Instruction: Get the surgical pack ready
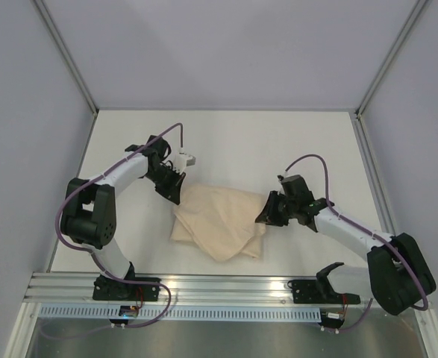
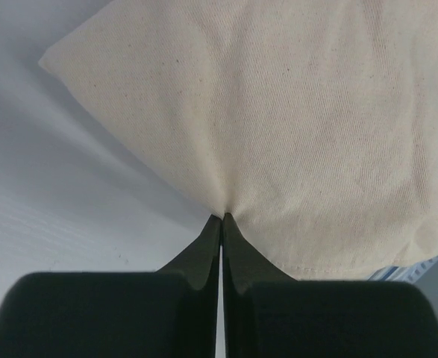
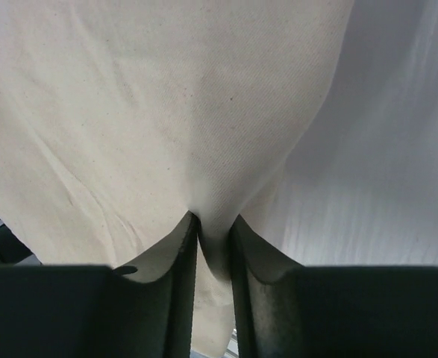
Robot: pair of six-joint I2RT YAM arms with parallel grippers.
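Wrap sheet [image 1: 219, 220] — in left claw [image 2: 222, 218], right claw [image 3: 213, 224]

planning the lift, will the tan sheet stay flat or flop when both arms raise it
Likely floppy: the wrap sheet lies crumpled in soft folds and puckers where the left end effector pinches it. Probably light, since a thin fold bunches in the right end effector. Its woven surface looks unlikely to slip.
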